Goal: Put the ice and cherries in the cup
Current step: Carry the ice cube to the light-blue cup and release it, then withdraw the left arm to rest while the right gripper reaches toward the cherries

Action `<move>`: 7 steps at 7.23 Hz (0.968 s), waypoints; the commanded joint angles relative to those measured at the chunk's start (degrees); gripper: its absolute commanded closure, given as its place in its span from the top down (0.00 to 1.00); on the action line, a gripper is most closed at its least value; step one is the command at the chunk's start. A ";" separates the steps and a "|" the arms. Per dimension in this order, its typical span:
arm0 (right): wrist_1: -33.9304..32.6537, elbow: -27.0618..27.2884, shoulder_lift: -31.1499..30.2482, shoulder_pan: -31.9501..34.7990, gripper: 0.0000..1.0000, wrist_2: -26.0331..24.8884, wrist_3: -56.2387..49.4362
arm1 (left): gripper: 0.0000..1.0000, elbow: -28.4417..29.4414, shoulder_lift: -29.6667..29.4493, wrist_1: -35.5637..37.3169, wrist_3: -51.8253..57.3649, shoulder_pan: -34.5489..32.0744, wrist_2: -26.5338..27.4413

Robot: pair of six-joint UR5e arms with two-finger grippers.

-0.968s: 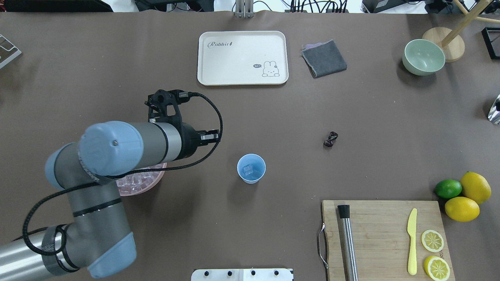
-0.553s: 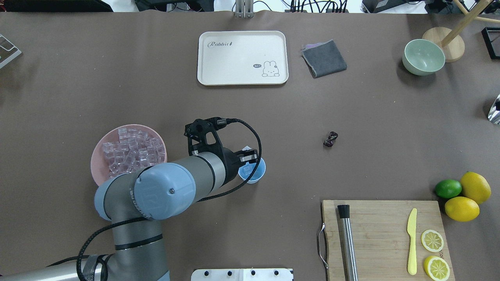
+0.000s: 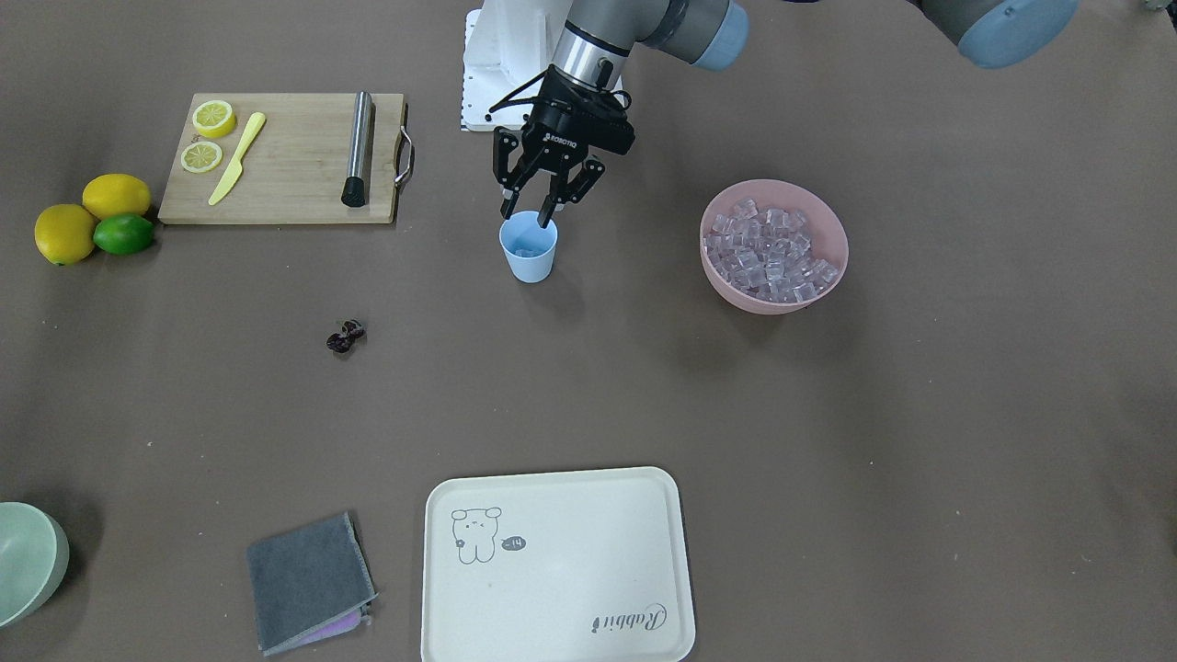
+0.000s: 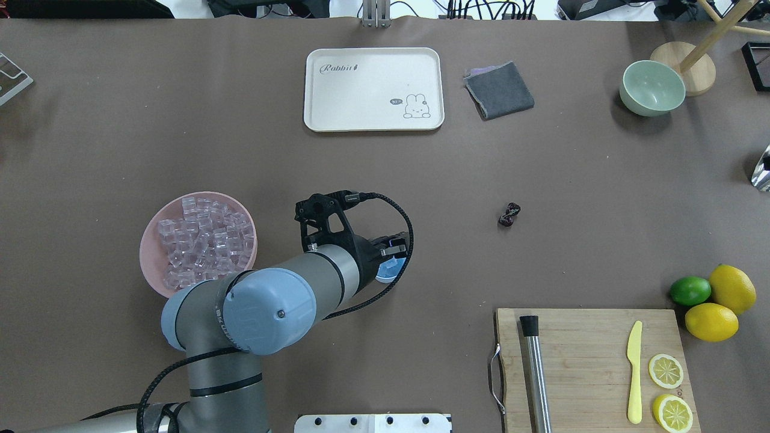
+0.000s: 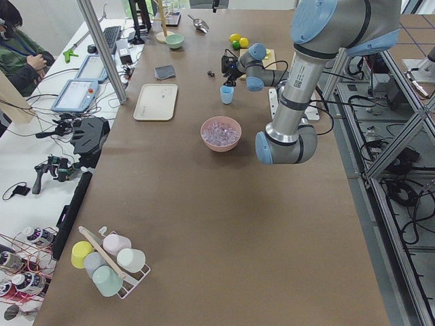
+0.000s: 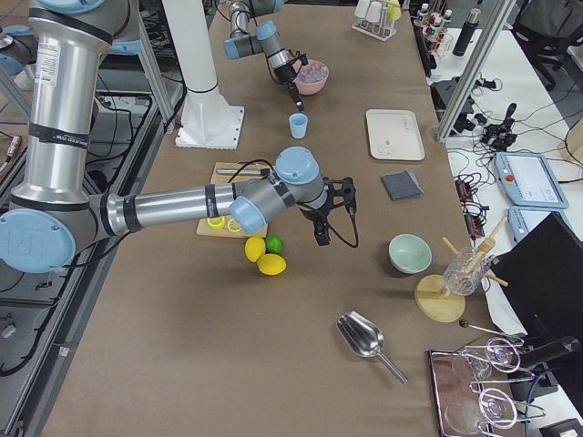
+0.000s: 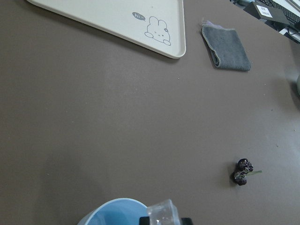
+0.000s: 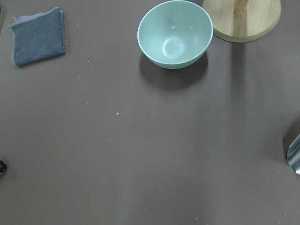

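The light blue cup stands mid-table with an ice cube inside. My left gripper hangs just above its rim, opening to release one clear ice cube; the cup rim shows below it in the left wrist view. From overhead the gripper covers most of the cup. More ice fills the pink bowl to its left. The dark cherries lie on the table right of the cup, and also show in the left wrist view. My right gripper hovers beyond the lemons; it is wide open.
A cream tray, a grey cloth and a pale green bowl lie at the far side. A cutting board with muddler, knife and lemon slices, plus lemons and a lime, sit front right.
My left arm swung right from over the pink bowl to above the cup, carrying an ice cube. The bowl is uncovered now and the gripper hides most of the cup.
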 commanded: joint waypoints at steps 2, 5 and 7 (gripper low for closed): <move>-0.11 0.64 0.61 0.00 1.00 0.09 0.52 | 0.98 -1.83 0.85 0.94 0.41 -0.46 -0.35; -0.82 0.64 7.19 -4.45 1.00 -2.62 9.98 | 0.99 -15.62 4.63 24.34 12.86 -9.81 -15.29; -0.99 0.64 11.32 -13.05 1.00 -9.20 20.77 | 0.99 -20.72 9.52 32.22 25.93 -20.73 -26.43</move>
